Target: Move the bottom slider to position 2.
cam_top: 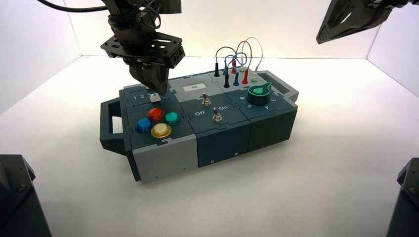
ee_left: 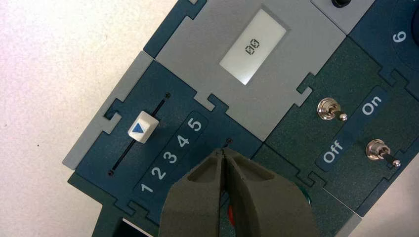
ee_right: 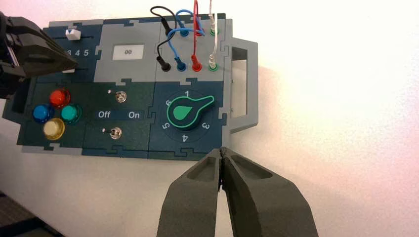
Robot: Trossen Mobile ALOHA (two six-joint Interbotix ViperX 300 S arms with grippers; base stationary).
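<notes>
My left gripper (cam_top: 154, 91) is shut and empty, its tips pointing down over the slider panel at the box's left back. In the left wrist view its fingers (ee_left: 197, 197) cover the bottom slider. A small white knob (cam_top: 155, 98), the bottom slider, shows just under the tips in the high view, and a sliver of it (ee_right: 69, 71) shows in the right wrist view. I cannot tell whether the tips touch it. The numeral 2 (ee_left: 158, 173) stands in the row 1 to 5. My right gripper (ee_right: 222, 150) is shut, held high off the box's right side.
The other slider's white knob with a blue triangle (ee_left: 143, 127) sits beside 3 and 4. Red (cam_top: 155, 114), teal, blue and yellow buttons lie in front of the sliders. Two toggle switches (ee_left: 330, 111), a display reading 00 (ee_left: 253, 47), a green dial (ee_right: 188, 110) and plugged wires (cam_top: 237, 61) are further right.
</notes>
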